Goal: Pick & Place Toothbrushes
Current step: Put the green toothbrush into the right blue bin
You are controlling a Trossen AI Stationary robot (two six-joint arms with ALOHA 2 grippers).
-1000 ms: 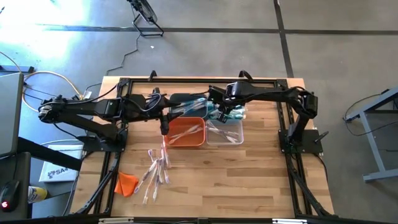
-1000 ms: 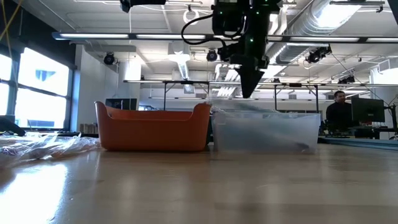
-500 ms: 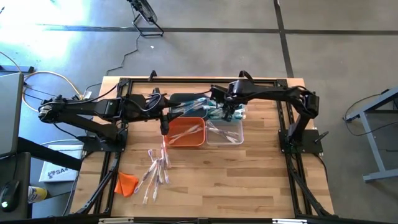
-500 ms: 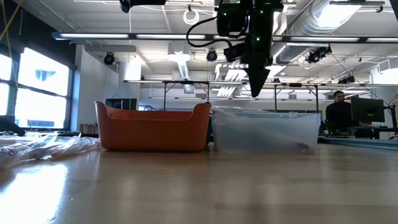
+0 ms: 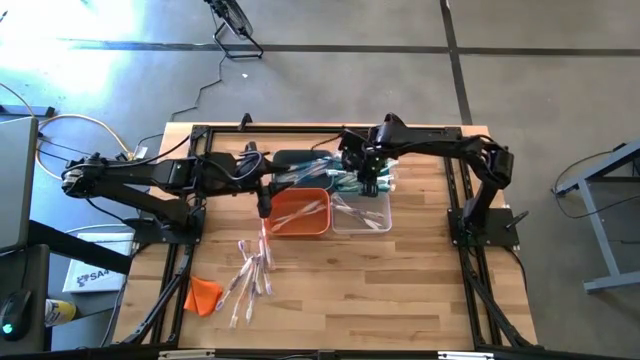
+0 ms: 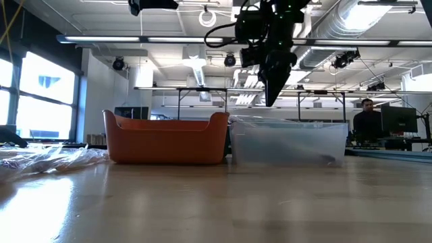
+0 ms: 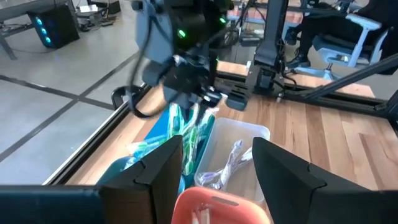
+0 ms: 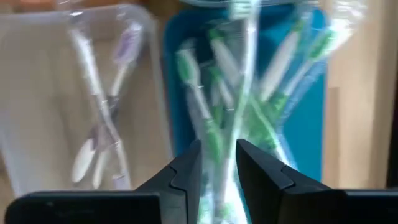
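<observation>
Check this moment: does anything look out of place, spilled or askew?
One stray: a small orange lump lies on the table's near left corner, away from the bins. The loose toothbrushes beside it are scattered at mixed angles, but that looks like the unsorted pile. Nothing appears spilled or damaged.

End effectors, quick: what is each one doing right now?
Left end effector: open, empty, hovering by the orange bin.
Right end effector: part open around a green toothbrush, above the teal bin.
</observation>
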